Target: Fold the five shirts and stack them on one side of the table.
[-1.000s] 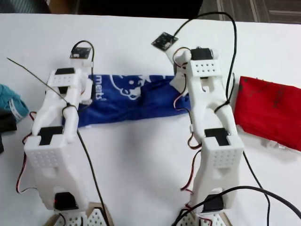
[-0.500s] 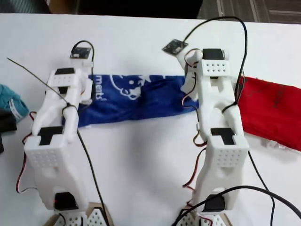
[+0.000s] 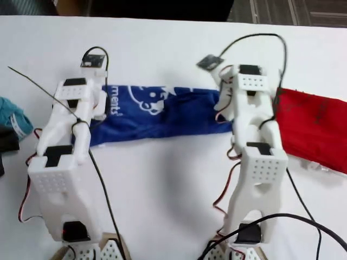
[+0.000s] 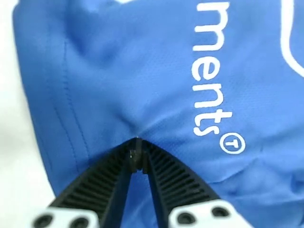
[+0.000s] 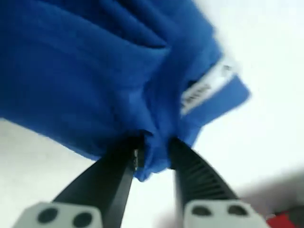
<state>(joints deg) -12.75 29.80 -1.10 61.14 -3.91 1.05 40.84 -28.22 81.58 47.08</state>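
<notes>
White desk (image 3: 162,189): it carries both arms, which stand side by side at its near edge, and the cloth lies across its middle and sides.

Blue shirt (image 3: 157,114): it lies as a long, narrow band across the middle of the desk and runs from the tip of the left arm to the tip of the right arm. White print shows on its surface towards the left arm's end. The cloth is rumpled into soft folds at the right arm's end, where a small white label (image 5: 204,88) sits near the hem.

Left arm (image 3: 65,151): it stretches away from its base, and its wrist is over the left end of the blue shirt.

Right arm (image 3: 255,157): it stretches away from its base, and its wrist is over the right end of the blue shirt, between that shirt and the red one.

Red shirt (image 3: 314,127): it lies flat on the right side of the desk, just beside the right arm. In the high view its near-left edge is partly behind the arm.

Teal cloth (image 3: 13,116): a bunched piece at the desk's left edge, well apart from the blue shirt.

Left hand (image 4: 137,156): its fingers are together, and the tips pinch a small pucker of the blue shirt beside the print.

Right hand (image 5: 154,156): it is clamped on the blue shirt, with a fold of the hem gripped between the two dark fingers.
</notes>
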